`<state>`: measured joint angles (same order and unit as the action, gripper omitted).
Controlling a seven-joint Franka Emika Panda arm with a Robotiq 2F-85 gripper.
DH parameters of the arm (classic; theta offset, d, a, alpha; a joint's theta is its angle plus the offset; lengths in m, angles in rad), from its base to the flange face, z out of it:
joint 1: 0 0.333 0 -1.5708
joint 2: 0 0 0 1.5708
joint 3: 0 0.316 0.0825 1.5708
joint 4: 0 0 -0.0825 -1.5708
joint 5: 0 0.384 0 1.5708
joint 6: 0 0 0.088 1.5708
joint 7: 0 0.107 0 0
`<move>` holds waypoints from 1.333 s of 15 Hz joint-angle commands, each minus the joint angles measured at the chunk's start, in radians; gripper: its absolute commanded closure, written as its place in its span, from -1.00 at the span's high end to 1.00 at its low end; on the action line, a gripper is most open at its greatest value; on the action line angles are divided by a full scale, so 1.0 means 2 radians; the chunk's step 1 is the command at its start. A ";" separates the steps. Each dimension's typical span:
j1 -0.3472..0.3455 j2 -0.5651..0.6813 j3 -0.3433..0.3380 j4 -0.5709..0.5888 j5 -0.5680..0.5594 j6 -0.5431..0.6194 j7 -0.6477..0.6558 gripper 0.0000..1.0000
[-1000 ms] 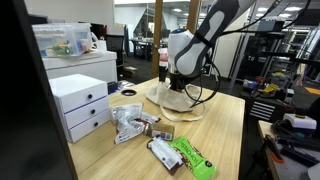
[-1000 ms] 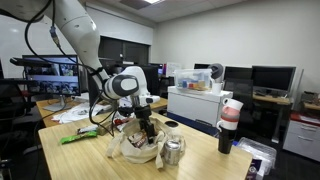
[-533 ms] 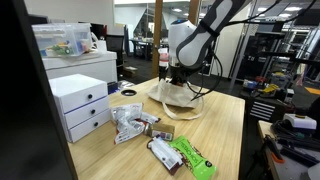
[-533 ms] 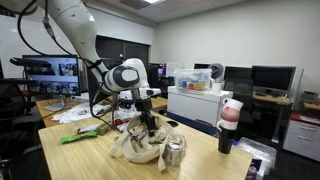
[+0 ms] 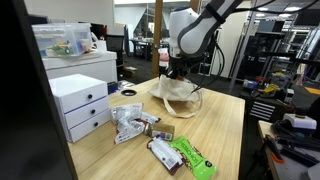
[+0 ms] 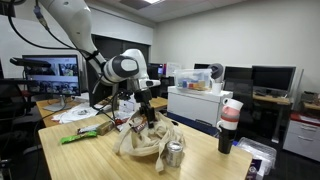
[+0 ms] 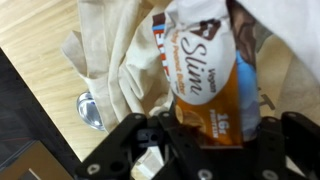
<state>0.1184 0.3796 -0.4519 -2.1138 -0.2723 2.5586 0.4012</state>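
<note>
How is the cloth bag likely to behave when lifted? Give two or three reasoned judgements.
Probably floppy: the bag lies in folds on the table. It may sag unevenly, with a packet held in the gripper above it.

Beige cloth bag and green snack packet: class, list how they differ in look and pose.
The beige cloth bag is large, soft and crumpled; the green snack packet is small, slim and glossy. The bag lies in folds below the gripper; the packet lies flat, untouched. Both rest on the wooden table.
</note>
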 commanded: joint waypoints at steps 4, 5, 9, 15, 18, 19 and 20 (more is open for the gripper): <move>-0.017 -0.030 0.019 -0.015 -0.042 -0.020 0.033 0.07; -0.017 -0.029 0.020 -0.016 -0.048 -0.021 0.038 0.10; -0.018 -0.028 0.026 -0.017 -0.063 -0.035 0.051 0.58; -0.026 -0.025 0.047 -0.019 -0.056 -0.058 0.038 1.00; -0.037 -0.009 0.067 -0.010 -0.035 -0.060 0.035 1.00; -0.040 -0.003 0.072 -0.008 -0.032 -0.058 0.035 1.00; -0.043 0.003 0.075 -0.005 -0.030 -0.058 0.037 1.00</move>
<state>0.0655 0.3711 -0.3374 -2.1295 -0.3573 2.4556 0.4723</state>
